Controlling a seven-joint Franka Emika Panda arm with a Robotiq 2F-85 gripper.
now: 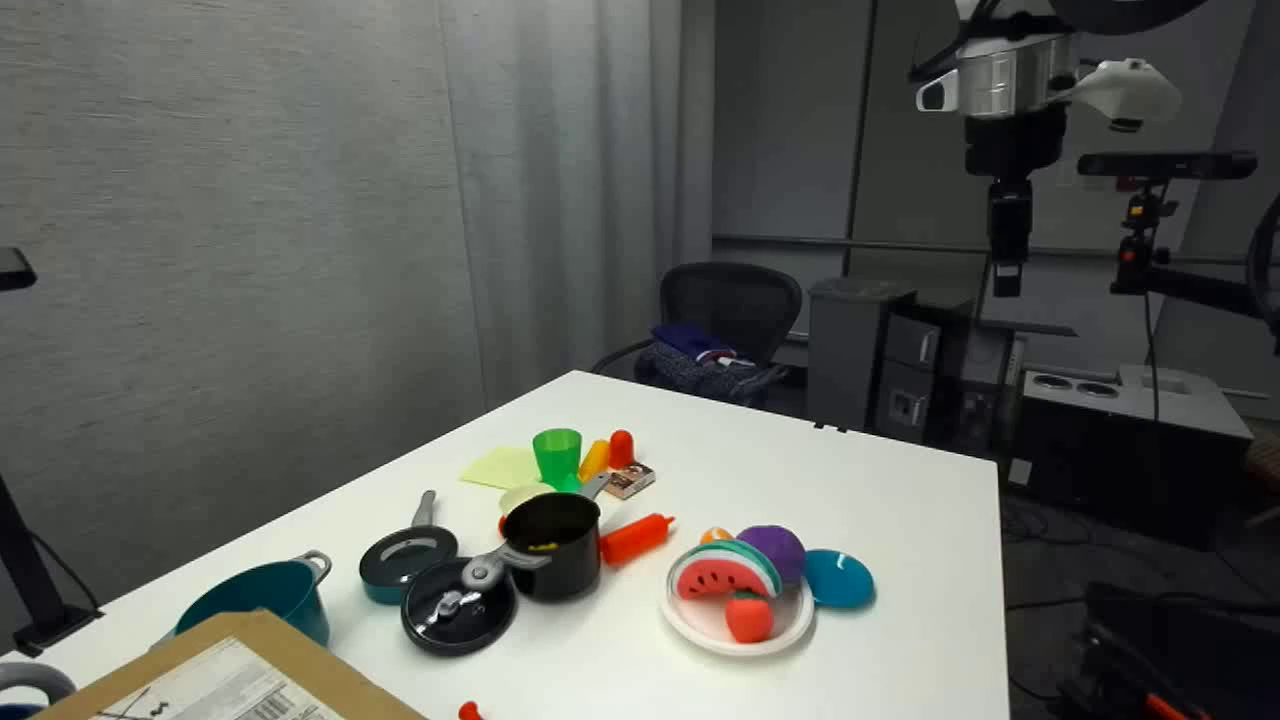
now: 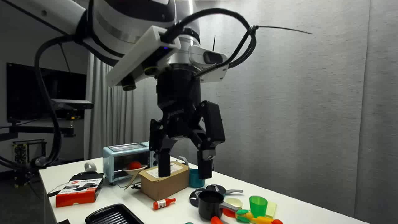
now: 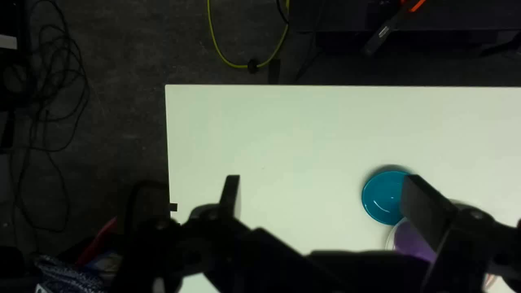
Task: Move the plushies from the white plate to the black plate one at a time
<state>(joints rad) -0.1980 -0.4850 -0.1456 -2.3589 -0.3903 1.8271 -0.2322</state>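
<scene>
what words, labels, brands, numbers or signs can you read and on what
"VELCRO" on the red, black and white box; any finer print there is too small
Lettering on the gripper: too blurred
White label on the cardboard box: too small to read
Print on the red bottle: too small
Print on the small flat box: too small

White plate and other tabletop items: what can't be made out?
Wrist view: white plate and purple plushie, partly covered by the tool.
In an exterior view:
base of the teal pot, behind the cardboard box;
rest of the red tip, cut by the bottom edge;
yellow bit inside the black pot, too small to identify.
</scene>
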